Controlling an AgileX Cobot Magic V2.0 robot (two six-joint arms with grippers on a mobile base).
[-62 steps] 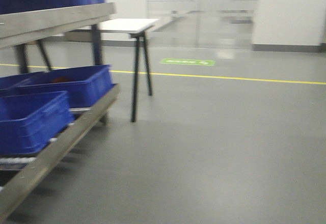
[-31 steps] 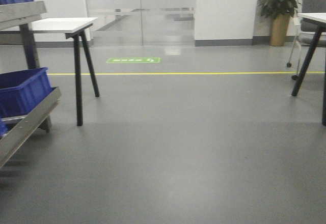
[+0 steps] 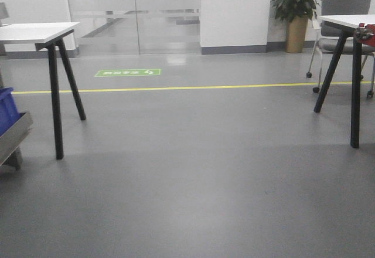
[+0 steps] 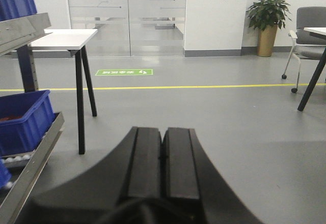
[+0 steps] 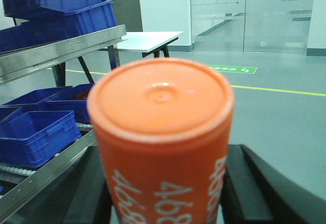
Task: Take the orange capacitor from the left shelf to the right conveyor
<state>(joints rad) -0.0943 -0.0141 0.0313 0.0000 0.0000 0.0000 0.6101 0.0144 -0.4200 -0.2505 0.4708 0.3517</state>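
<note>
In the right wrist view the orange capacitor (image 5: pixel 162 132) fills the middle. It stands upright with its flat top up and white "4680" numerals on its side. My right gripper (image 5: pixel 165 183) is shut on it, one black finger on each side. My left gripper (image 4: pixel 163 135) is shut and empty, pointing out over the grey floor. The left shelf's steel lip (image 5: pixel 61 48) runs along the left of the right wrist view and shows at the left edge of the left wrist view (image 4: pixel 25 28). The right conveyor is out of view. Neither gripper shows in the front view.
Blue bins (image 5: pixel 35 132) sit on the rack's lower level; one also shows in the left wrist view (image 4: pixel 23 119). A white table (image 3: pixel 35 32) on black legs stands left. Another table (image 3: pixel 345 20), a grey chair (image 3: pixel 347 4) and a potted plant (image 3: pixel 296 12) stand right. A yellow line (image 3: pixel 193 87) crosses the floor.
The front view has swung to the right. The rack with blue bins has slid almost off the left edge. The right table, chair and plant have come further into view.
</note>
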